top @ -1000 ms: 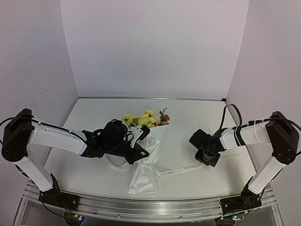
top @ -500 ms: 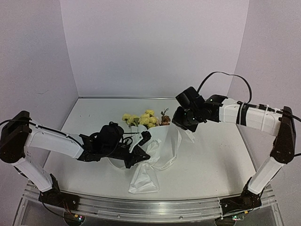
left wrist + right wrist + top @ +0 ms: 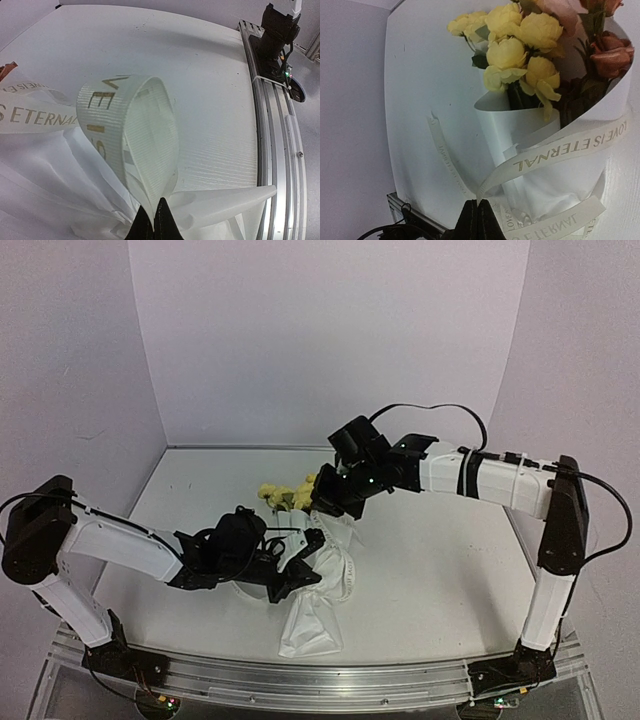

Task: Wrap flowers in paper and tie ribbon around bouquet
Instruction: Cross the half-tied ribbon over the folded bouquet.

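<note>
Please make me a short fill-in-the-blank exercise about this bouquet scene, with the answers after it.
The ribbon carries the printed words LOVE IS ____. Most flowers are ____ in colour. The paper around them is ____. The left gripper and the right gripper have jaws ____ on the ribbon.
Answers: ETERNAL; yellow; white; shut.

Open table [image 3: 440,570] right of the bouquet [image 3: 305,625]; left arm [image 3: 115,540] across its left side; right arm [image 3: 490,478] over its blooms
</note>
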